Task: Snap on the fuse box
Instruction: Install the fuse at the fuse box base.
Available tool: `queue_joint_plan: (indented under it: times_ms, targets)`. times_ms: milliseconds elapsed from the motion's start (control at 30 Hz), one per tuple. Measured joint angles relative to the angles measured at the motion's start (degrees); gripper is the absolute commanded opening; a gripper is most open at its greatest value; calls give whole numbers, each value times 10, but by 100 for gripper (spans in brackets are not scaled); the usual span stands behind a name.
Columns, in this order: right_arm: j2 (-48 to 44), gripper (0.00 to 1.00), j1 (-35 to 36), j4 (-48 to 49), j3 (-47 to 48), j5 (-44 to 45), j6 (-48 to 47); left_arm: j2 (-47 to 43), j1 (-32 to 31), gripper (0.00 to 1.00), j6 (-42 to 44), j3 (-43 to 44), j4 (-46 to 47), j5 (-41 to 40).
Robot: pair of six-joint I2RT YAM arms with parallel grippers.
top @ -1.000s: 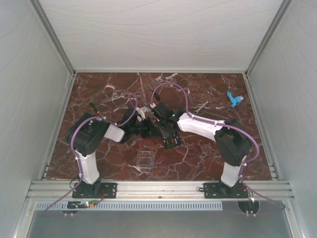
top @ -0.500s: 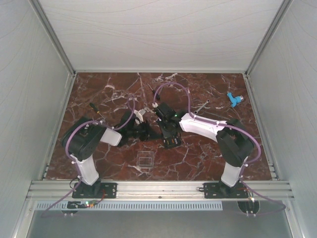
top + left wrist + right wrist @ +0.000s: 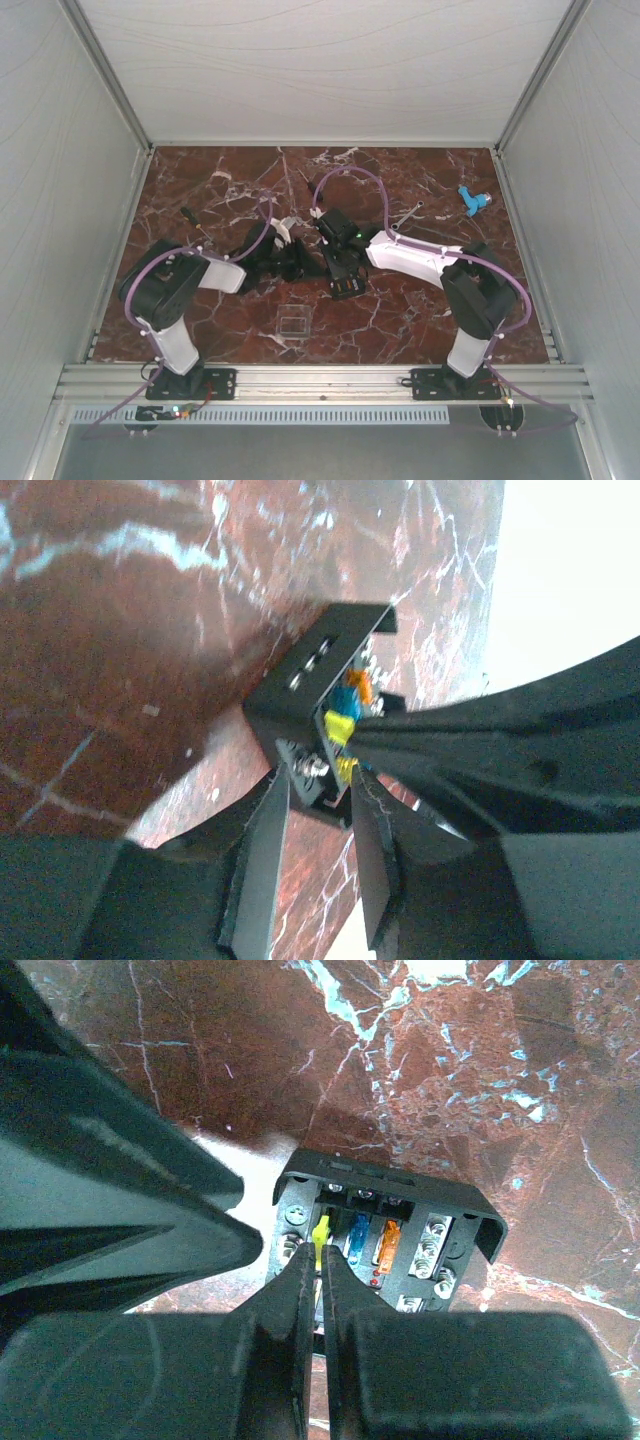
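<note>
While fuse box point(image 3: 430, 1250) lies on surface point(image 3: 500, 1060): left claw point(image 3: 320, 780) parted astride its edge, seemingly bracing.
Right claw point(image 3: 319, 1260): clenched at yellow fuse point(image 3: 320, 1232).

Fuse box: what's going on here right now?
Both arms meet at the fuse box. The right gripper is shut, with its tips at the yellow fuse in the open box. The left gripper, jaws slightly apart, sits at the box's edge. The clear lid lies apart on the table, not snapped on yet.

White arms point(image 3: 410, 258), black joints point(image 3: 478, 290) and jaws, purple cables point(image 3: 345, 175).
</note>
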Motion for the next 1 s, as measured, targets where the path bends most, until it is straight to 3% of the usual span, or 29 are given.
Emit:
queue_joint_plan:
  times_ms: [267, 433, 633, 1000]
  targets:
    - [-1, 0, 0, 7, -3, -4, 2, 38, 1, 35, 28, 78, -27, -20]
    - [-3, 0, -2, 12, -8, -6, 7, 66, 4, 29, 41, 100, -39, -20]
    - [-4, 0, -3, 12, -9, -8, 11, 76, 6, 21, 45, 99, -40, -5]
    - [-11, 2, -2, 1, -15, -15, 15, 59, 7, 18, 11, 34, 34, 12]
